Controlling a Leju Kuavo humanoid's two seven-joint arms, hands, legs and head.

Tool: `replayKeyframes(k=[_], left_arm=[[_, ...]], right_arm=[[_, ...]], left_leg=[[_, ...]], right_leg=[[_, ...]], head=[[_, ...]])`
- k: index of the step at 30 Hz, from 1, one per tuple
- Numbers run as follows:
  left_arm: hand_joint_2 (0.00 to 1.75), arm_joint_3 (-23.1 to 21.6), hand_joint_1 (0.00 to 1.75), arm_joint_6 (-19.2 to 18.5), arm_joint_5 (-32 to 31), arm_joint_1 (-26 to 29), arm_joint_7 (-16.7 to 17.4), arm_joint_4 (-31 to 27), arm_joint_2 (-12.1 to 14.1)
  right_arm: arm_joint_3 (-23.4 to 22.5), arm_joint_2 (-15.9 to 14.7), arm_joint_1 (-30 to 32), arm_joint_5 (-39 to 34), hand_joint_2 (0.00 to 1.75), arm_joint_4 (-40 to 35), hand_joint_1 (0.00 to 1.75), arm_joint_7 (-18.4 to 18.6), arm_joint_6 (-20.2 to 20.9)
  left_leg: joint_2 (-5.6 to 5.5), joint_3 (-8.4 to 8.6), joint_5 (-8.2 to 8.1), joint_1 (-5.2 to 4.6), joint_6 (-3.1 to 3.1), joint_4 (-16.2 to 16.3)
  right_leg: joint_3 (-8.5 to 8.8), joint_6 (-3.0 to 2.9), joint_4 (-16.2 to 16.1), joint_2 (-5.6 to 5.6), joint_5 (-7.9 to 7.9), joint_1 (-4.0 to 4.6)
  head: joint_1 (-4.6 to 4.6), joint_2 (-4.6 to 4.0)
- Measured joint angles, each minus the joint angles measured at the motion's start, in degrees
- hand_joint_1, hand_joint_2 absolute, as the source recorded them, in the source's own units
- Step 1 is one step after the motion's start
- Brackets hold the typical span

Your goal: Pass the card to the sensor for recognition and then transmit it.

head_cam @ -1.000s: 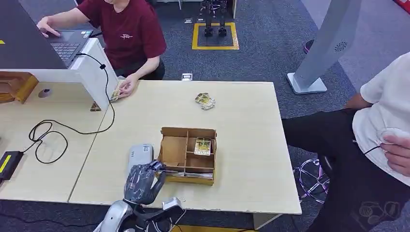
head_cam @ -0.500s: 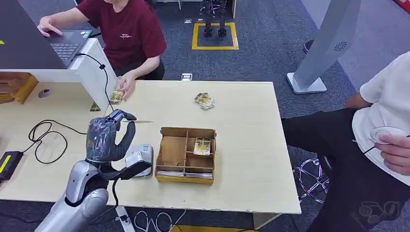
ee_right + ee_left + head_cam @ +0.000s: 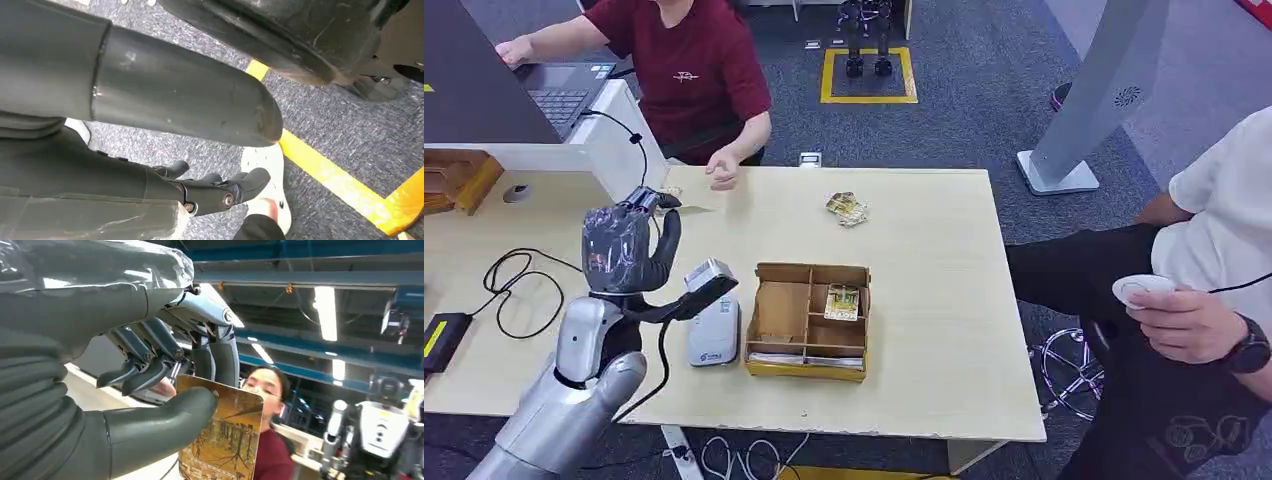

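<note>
Raising the left arm further since the last half second, we now have the left robot hand [image 3: 629,250] up above the counter [image 3: 944,300], well clear of the white card sensor [image 3: 712,335] it hovered beside a second ago. The person in the red shirt has lifted a hand [image 3: 722,178] off the counter's far edge, toward ours. We judge recognition done and the handover begun. The compartmented cardboard box [image 3: 809,320] sits just beside the sensor with another card [image 3: 843,302] in it. Our left robot hand pinches the card [image 3: 225,435] between thumb and fingers; its face shows a golden tree scene, its small print unreadable. The sensor carries a blue logo we cannot read. Our right robot hand [image 3: 215,192] hangs over the floor, holding nothing, fingers loosely apart.
</note>
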Motion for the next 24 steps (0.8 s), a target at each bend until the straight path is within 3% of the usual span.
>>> replayKeyframes(k=[22,23,24], left_arm=[[1.75,0.04,1.75,0.0,-0.94,-2.19,0.98,7.38,-1.86],[1.75,0.04,0.0,0.0,-0.94,-2.2,0.98,7.56,-1.86],[1.75,0.04,0.0,0.0,-0.94,-2.2,0.98,7.73,-1.86]], right_arm=[[0.13,0.0,-0.2,0.68,0.0,0.0,0.0,0.2,0.0],[0.13,0.0,-0.2,0.77,0.0,0.0,0.0,0.2,0.0],[0.13,0.0,-0.2,0.81,0.0,0.0,0.0,0.2,0.0]], left_leg=[[0.0,-0.03,-0.01,0.0,0.0,0.0],[0.0,-0.03,-0.01,0.0,0.0,0.0],[0.0,-0.03,-0.01,0.0,0.0,0.0]], right_leg=[[-0.04,0.0,0.01,0.01,0.0,0.0],[-0.04,0.0,0.01,0.01,0.0,0.0],[-0.04,0.0,0.01,0.01,0.0,0.0]], head=[[0.0,0.0],[0.0,0.0],[0.0,0.0]])
